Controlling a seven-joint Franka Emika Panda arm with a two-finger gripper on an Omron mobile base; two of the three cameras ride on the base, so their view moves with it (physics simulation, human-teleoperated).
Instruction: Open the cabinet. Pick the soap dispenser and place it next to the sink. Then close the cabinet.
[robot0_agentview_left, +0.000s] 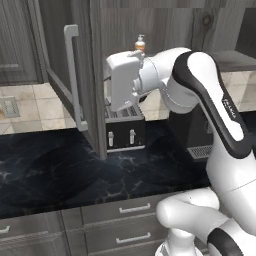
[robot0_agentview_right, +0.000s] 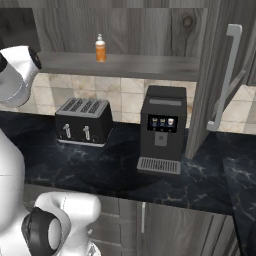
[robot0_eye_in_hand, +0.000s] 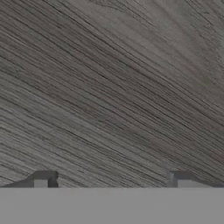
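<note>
2 cabinet doors stand swung open; my gripper, spread wide and empty, faces wood grain near the shelved soap dispenser, ready to reach

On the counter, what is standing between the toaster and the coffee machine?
Nothing stands there. In the right base view, the toaster and the coffee machine are apart, with bare dark counter and tiled wall between them.

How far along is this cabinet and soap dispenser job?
Done: both cabinet doors stand swung open. In hand: the open, empty gripper faces wood grain close up, jaws wide. Left: the soap dispenser stands on the shelf; it must go beside the sink, then the cabinet gets closed.
</note>
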